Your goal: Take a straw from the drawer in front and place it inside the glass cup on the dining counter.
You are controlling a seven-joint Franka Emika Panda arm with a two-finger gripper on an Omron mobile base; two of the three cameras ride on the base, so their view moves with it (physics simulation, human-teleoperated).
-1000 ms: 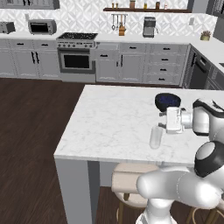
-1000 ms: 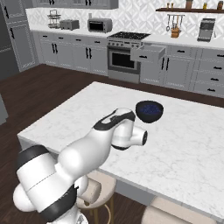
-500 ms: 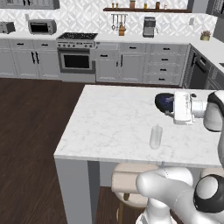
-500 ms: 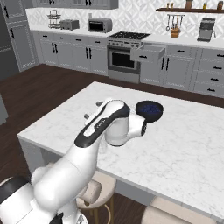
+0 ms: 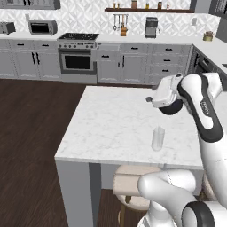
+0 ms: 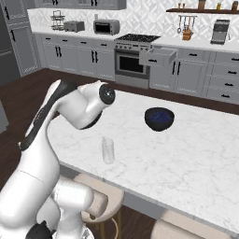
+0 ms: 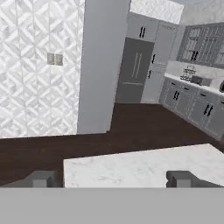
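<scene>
The glass cup (image 5: 158,138) (image 6: 108,150) stands upright near the front edge of the dining counter (image 5: 111,124) (image 6: 186,158). The straw is too thin to make out, in the cup or elsewhere. My gripper (image 5: 150,99) hangs above the counter, behind and higher than the cup, pointing left. In the hand view its fingertips (image 7: 41,179) stand wide apart with nothing between them, so my gripper (image 7: 111,179) is open, looking over a corner of the marble top (image 7: 131,168). The drawer (image 6: 158,57) stands pulled out among the far cabinets, right of the stove.
A dark blue bowl (image 6: 159,118) sits mid-counter behind the cup, partly hidden by my hand in the left base view. Beige stools (image 5: 128,184) (image 6: 100,198) are tucked under the front edge. Dark wood floor lies left of the island.
My hand has risen from beside the glass cup and swung back toward the bowl, still pointing left. The cup has stayed in place. The jaws stay wide.
</scene>
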